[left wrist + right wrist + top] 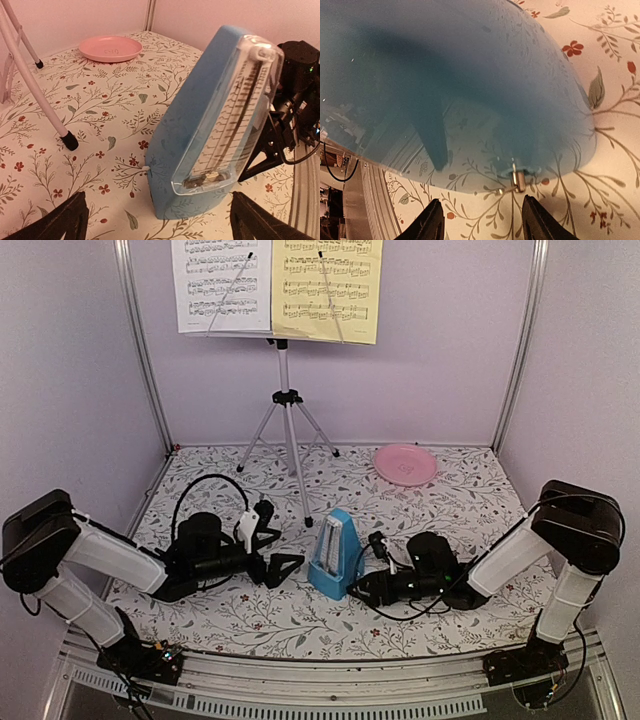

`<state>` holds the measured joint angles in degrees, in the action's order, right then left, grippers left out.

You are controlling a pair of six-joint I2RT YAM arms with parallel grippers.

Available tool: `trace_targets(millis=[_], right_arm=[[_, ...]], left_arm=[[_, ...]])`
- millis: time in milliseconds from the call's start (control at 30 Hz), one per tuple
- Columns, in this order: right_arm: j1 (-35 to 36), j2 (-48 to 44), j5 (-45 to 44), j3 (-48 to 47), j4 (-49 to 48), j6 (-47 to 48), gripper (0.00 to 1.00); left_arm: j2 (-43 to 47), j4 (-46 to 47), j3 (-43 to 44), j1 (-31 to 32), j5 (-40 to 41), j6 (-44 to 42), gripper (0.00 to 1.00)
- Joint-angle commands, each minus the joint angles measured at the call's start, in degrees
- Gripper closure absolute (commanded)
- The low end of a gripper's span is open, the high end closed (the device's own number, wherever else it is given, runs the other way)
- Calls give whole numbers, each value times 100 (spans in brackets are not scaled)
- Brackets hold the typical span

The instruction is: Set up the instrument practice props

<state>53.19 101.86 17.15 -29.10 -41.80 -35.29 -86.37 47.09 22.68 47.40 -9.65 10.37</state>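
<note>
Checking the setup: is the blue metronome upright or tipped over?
Upright: the blue metronome stands on its wide base, narrow top up.

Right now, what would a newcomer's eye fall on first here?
A blue metronome stands upright at the front middle of the table. Behind it, a music stand holds a white sheet and a yellow sheet side by side, and a pink plate lies at the back right.
</note>
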Motion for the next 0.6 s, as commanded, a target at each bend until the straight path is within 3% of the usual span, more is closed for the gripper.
trace_targets(millis=[0, 300, 567], right_arm=[[36, -448, -98, 577, -815, -167, 40], [20, -1211, -568, 1243, -1054, -164, 29], [2, -1378, -831, 1370, -1038, -107, 17]], left_arm=[[407, 178, 104, 405, 77, 23, 1], [-203, -527, 1138, 1119, 1644, 272, 1], [-811, -680, 1781, 1275, 1805, 189, 1]])
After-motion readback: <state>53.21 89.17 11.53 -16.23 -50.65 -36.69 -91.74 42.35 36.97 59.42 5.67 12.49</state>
